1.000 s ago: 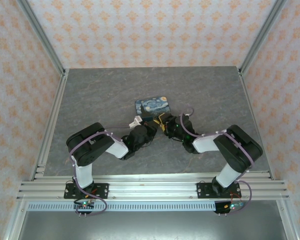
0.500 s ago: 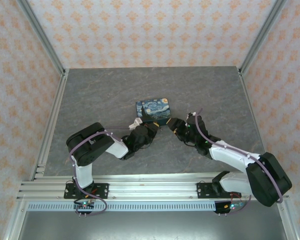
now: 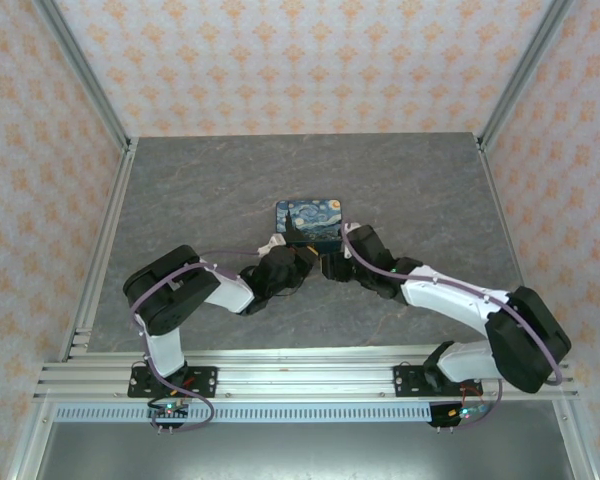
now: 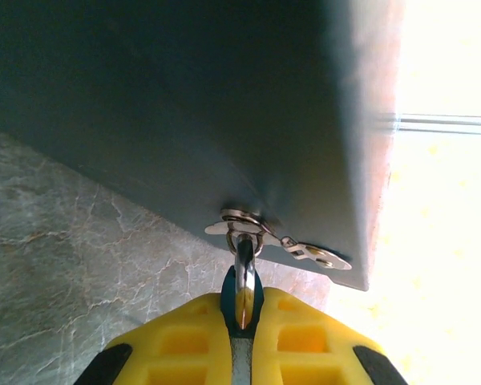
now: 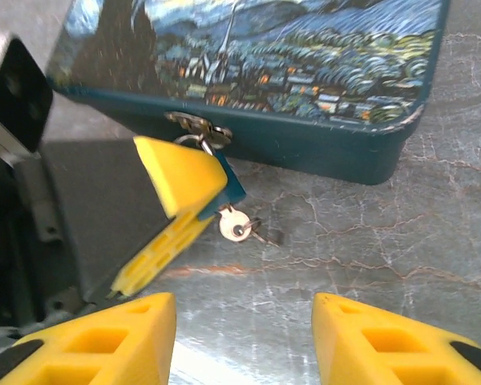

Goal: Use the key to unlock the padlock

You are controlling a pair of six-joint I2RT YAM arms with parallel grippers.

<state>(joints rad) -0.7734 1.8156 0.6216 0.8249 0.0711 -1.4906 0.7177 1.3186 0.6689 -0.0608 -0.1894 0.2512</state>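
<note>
The teal padlock [image 4: 227, 298] hangs by its metal shackle [image 4: 244, 265] from the hasp [image 4: 240, 220] on the front of the Starry Night box [image 3: 310, 222]. My left gripper [image 4: 242, 321] is shut on the padlock's body. In the right wrist view the padlock [image 5: 232, 190] peeks out beside the left gripper's yellow finger [image 5: 180, 172]. The small silver key [image 5: 235, 224] sticks out of its lower end, just above the table. My right gripper [image 5: 244, 337] is open a short way in front of the key, touching nothing.
Both grippers meet at the box's near side, the left gripper [image 3: 302, 252] and the right gripper [image 3: 332, 262] close together. A thin wire ring [image 5: 262, 233] hangs on the key's head. Grey marbled table [image 3: 200, 180] spreads round the box, with patterned walls behind.
The right arm stretched out and its gripper drew off to the right, then came back in low toward the padlock. The left gripper stayed shut on the padlock.
</note>
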